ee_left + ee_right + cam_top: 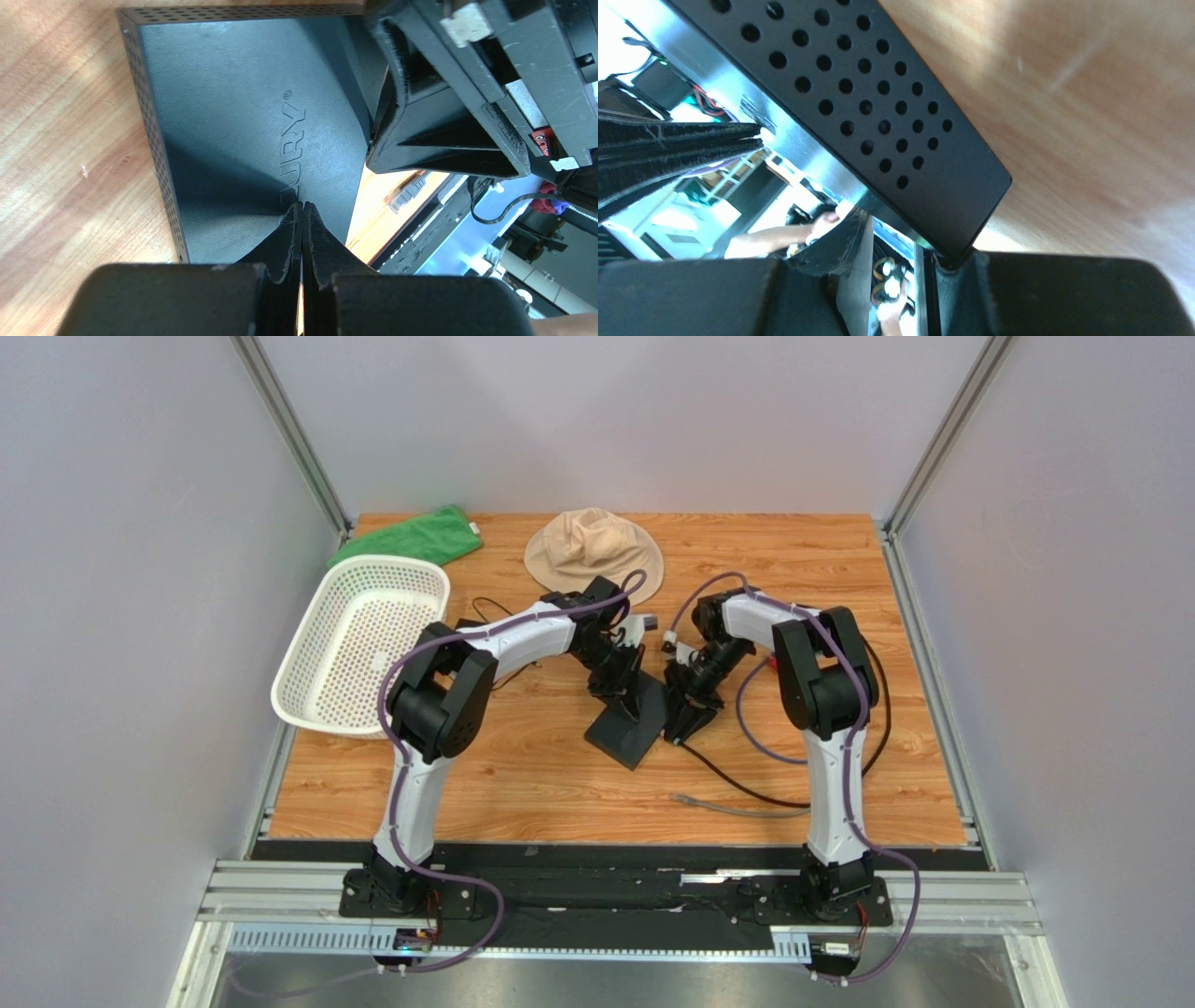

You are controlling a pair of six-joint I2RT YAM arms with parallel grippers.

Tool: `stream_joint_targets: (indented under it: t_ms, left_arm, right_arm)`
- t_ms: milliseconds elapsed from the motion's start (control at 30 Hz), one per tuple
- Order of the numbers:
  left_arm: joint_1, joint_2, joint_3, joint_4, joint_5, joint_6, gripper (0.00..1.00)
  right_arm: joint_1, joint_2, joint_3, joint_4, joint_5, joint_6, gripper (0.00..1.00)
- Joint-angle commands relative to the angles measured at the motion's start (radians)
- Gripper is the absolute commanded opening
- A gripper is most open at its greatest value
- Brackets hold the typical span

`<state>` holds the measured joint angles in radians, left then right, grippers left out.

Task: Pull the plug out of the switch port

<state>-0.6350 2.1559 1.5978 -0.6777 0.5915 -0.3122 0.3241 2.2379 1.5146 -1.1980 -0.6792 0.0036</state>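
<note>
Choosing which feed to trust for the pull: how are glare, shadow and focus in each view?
Top view: even light, sharp, but the switch is small. Left wrist: soft shadows cross the switch's top; lower right is washed out, yet a grey plug shows there. Right wrist: perforated side crisp, left background blown out, table blurred.

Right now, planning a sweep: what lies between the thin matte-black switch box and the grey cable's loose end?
Bare wooden tabletop only, in the top external view, between the black switch box and the grey cable's end.
</note>
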Motion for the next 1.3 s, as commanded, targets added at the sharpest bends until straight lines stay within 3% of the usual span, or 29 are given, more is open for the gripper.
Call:
stream_joint_targets:
  t_ms: [0,167,367,500,533,633,733,867,967,1133,1267]
  left_arm:
    - [-0.002,0.058,-0.052,-0.023,-0.249,0.044,0.00]
    - [-0.002,0.064,-0.045,-0.031,-0.251,0.044,0.00]
    - [-0.003,0.062,-0.045,-0.029,-0.257,0.042,0.00]
    - [-0.003,0.039,-0.047,-0.029,-0.286,0.051,0.00]
    - [-0.003,0.010,-0.035,-0.031,-0.304,0.056,0.00]
    - [0.000,-0.063,-0.021,-0.030,-0.323,0.088,0.00]
    - [-0.005,-0.100,-0.004,-0.020,-0.317,0.114,0.00]
    - [-0.009,-0.087,0.024,-0.048,-0.378,0.137,0.00]
    - [-0.003,-0.085,0.042,-0.063,-0.397,0.150,0.00]
    - [0.027,-0.158,0.033,-0.062,-0.416,0.160,0.00]
    - [0.069,-0.202,-0.009,-0.022,-0.537,0.121,0.00]
  right_arm:
    - [0.024,0.036,-0.217,-0.037,0.268,0.038,0.00]
    - [-0.016,-0.128,-0.287,0.081,0.032,0.148,0.00]
    - [-0.052,-0.167,-0.327,0.245,0.006,0.156,0.00]
    - [-0.037,-0.054,-0.133,0.373,0.027,0.182,0.00]
    - [-0.025,-0.014,0.018,0.371,0.038,0.190,0.00]
    - [0.022,0.095,0.267,0.359,0.119,0.143,0.00]
    - [0.088,0.170,0.433,0.289,0.194,0.037,0.00]
    - [0.109,0.204,0.440,0.235,0.112,-0.054,0.00]
    - [0.093,0.252,0.461,0.098,0.035,-0.157,0.00]
    - [0.064,0.211,0.351,0.003,-0.080,-0.307,0.00]
    - [0.061,0.177,0.302,-0.041,-0.138,-0.419,0.00]
